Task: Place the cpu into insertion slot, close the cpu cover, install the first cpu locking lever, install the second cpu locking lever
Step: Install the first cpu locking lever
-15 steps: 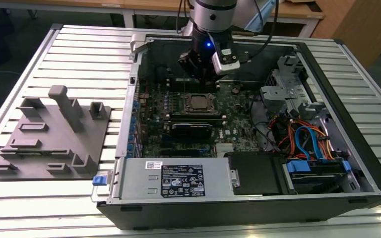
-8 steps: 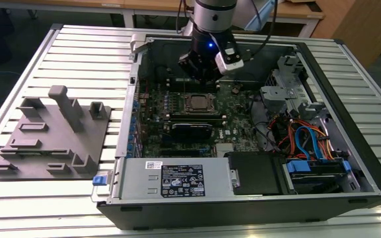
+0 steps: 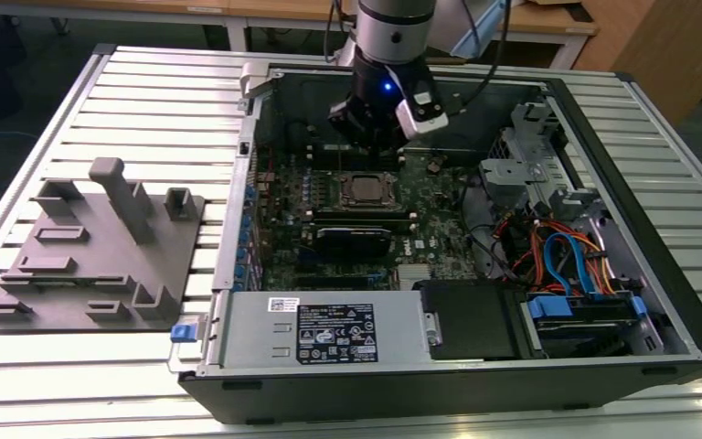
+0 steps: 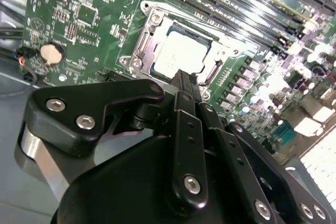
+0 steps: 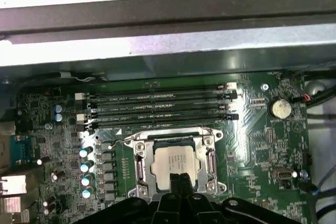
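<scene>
The small square silver-beige cpu [image 5: 176, 162] lies in its socket, with the thin grey metal cpu cover [image 5: 139, 163] apparently down. The black tool [image 5: 178, 179] is pressed together, empty, just above it. Lever work seems in hand.

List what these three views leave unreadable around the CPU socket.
1. First wrist view: the gripper covers the near edge of the cpu and cpu cover, so their seating there is hidden.
2. Both wrist views: the locking levers are thin wires, too fine to tell whether they are hooked down.
3. Exterior view: the cpu socket is too small to judge the cover or levers.
</scene>
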Tool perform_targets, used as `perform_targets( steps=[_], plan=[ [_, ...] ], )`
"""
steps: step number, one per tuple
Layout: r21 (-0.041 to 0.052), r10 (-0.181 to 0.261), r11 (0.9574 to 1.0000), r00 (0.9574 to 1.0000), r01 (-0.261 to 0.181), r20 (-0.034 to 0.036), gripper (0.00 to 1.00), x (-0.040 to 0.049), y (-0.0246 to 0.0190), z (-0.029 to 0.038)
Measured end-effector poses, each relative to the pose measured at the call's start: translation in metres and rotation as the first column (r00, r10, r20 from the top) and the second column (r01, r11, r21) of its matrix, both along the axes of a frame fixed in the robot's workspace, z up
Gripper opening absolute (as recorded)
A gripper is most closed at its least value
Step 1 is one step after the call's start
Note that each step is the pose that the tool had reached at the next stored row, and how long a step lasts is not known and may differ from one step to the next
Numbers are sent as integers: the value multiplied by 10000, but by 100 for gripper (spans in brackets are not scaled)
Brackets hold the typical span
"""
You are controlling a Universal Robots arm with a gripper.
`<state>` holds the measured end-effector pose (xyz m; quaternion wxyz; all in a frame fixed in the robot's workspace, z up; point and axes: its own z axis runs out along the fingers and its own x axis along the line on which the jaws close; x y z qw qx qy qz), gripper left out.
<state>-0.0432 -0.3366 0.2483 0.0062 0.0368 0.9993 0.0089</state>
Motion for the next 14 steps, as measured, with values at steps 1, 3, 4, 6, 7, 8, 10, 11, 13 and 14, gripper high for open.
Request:
perform_targets(
  steps=[1, 3, 4, 6, 7, 8, 10, 11, 13, 14],
  plan=[
    [-1, 151, 9999, 9999, -151, -2, 10, 0, 0, -4],
    [1, 348, 9994, 9994, -348, -3, 10, -9, -1, -12],
    [0, 378, 9993, 9993, -378, -3, 10, -26, -1, -15],
    [2, 387, 9993, 9993, -387, -2, 10, -86, 0, -17],
    [3, 388, 9992, 9992, -388, -1, 10, -123, 1, -18],
    [5, 389, 9992, 9992, -389, 2, 10, -154, 1, -18],
    [6, 380, 9993, 9993, -380, 6, 10, -212, 1, -18],
    [7, 369, 9993, 9993, -369, 7, 10, -241, 1, -17],
    [29, 331, 9994, 9995, -331, 12, 10, -304, 1, -17],
    [53, 306, 9995, 9995, -306, 12, 10, -332, 1, -17]
  ],
)
